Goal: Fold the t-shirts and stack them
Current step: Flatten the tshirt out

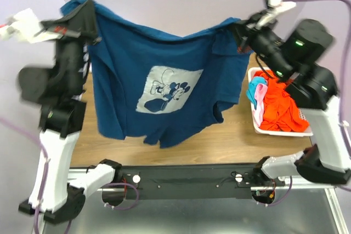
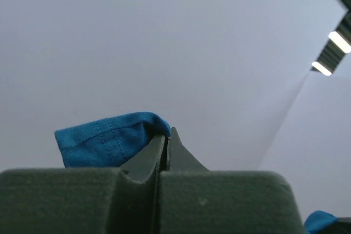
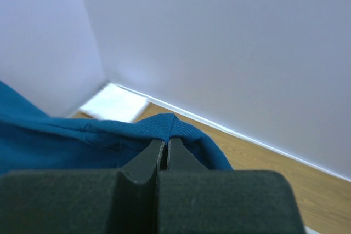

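Note:
A large navy blue t-shirt (image 1: 159, 86) with a white cartoon print hangs spread in the air between my two grippers. My left gripper (image 1: 88, 9) is shut on its upper left corner; the left wrist view shows blue cloth (image 2: 104, 141) pinched at the jaws (image 2: 167, 135). My right gripper (image 1: 238, 28) is shut on the upper right corner, with cloth (image 3: 82, 141) bunched over the closed jaws (image 3: 166, 145). The shirt's lower edge hangs just above the table. Orange (image 1: 282, 110), pink (image 1: 262, 94) and teal (image 1: 253, 89) shirts lie in a basket at the right.
The white slatted basket (image 1: 258, 123) stands at the table's right edge, under my right arm. The wooden table (image 1: 230, 135) lies under the hanging shirt. Pale walls close the back and sides. A white folded cloth (image 3: 112, 104) lies at the far corner.

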Tool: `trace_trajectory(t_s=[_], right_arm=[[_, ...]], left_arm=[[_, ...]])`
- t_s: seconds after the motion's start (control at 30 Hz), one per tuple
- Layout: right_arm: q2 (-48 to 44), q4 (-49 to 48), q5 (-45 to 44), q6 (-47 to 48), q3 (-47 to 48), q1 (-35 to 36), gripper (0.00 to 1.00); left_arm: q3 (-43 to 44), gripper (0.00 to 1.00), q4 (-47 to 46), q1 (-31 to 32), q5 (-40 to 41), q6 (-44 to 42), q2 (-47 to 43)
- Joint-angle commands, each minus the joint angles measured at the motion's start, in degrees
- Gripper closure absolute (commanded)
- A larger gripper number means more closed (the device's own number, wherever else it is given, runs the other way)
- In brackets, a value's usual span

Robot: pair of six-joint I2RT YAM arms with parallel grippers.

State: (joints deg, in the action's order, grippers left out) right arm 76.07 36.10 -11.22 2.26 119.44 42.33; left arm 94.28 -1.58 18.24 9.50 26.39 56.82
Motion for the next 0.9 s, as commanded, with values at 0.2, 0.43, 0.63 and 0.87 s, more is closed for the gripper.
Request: trace_trajectory(t_s=[0.2,0.43,0.63,0.87], right_arm=[[21.2,-1.2,-1.18,8.98,14.46,-17.51,0.99],[26.95,-5.94,1.2,15.05,29.29,-18.95,0.99],[11.68,-9.12,8.32,16.02,9.27,-18.95,0.99],[-1.34,0.29,24.21,12.78,-23.69,-17.02,0.94]], left_arm=[[15.03,1.0,1.5,-8.03,-6.31,0.06,28.04],[39.65,1.0,5.28,-9.88,-16.34,-2.14,40.03],[25.73,1.0,1.76,-11.21,-22.15,-3.8,34.43],[-18.99,1.0,-6.57,-11.56,-12.14,-4.43,18.26]])
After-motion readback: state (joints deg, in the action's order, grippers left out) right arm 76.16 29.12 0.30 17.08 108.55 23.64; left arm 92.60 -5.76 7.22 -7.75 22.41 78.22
